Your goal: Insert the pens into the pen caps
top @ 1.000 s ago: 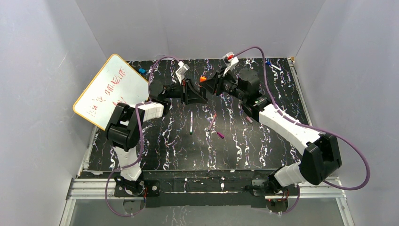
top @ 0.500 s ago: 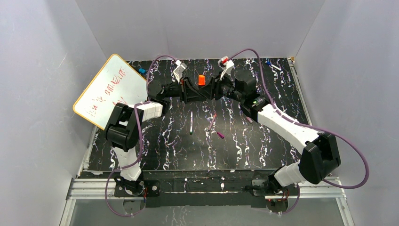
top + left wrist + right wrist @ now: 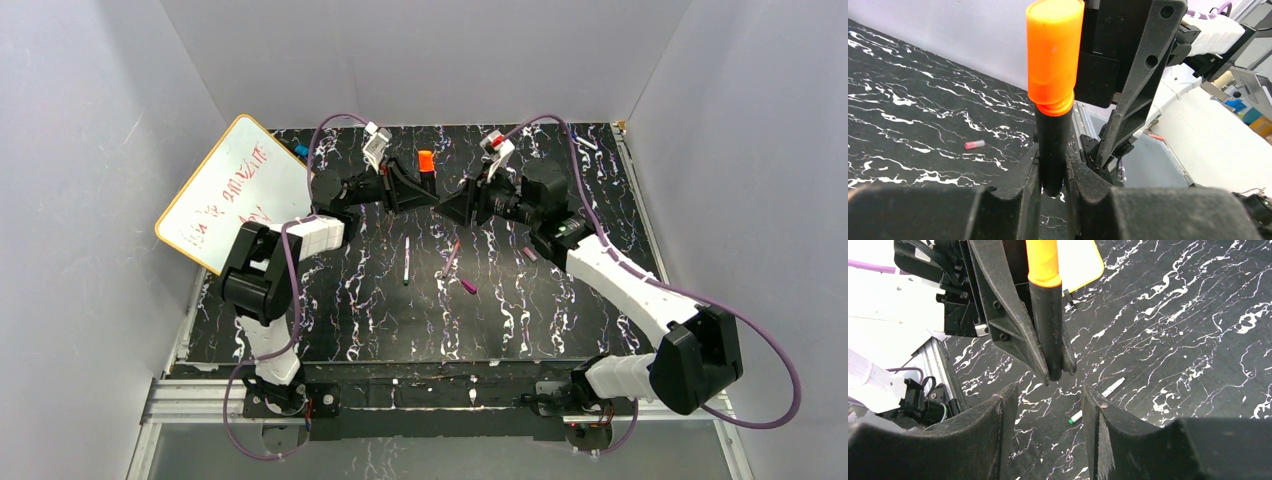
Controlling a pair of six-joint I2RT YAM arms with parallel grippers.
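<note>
— While the left hand (image 3: 1050, 167) pinched the black pen (image 3: 1052, 145) upright near the middle of the surface's (image 3: 350, 310) far edge, where was the right?

— I had the right hand (image 3: 1048, 395) spread, just short of the barrel and touching nothing that I could see. The orange cap (image 3: 1054, 55) sat on the tip, seemingly pushed home.

— How would you clear it?

— I judged it best to draw the right hand straight back and level, so neither finger brushed cap or barrel, with the left grip kept firm. The pink pen (image 3: 451, 257), whitish pen (image 3: 407, 260) and magenta cap (image 3: 468, 287) lay mid-surface, uncapped.
</note>
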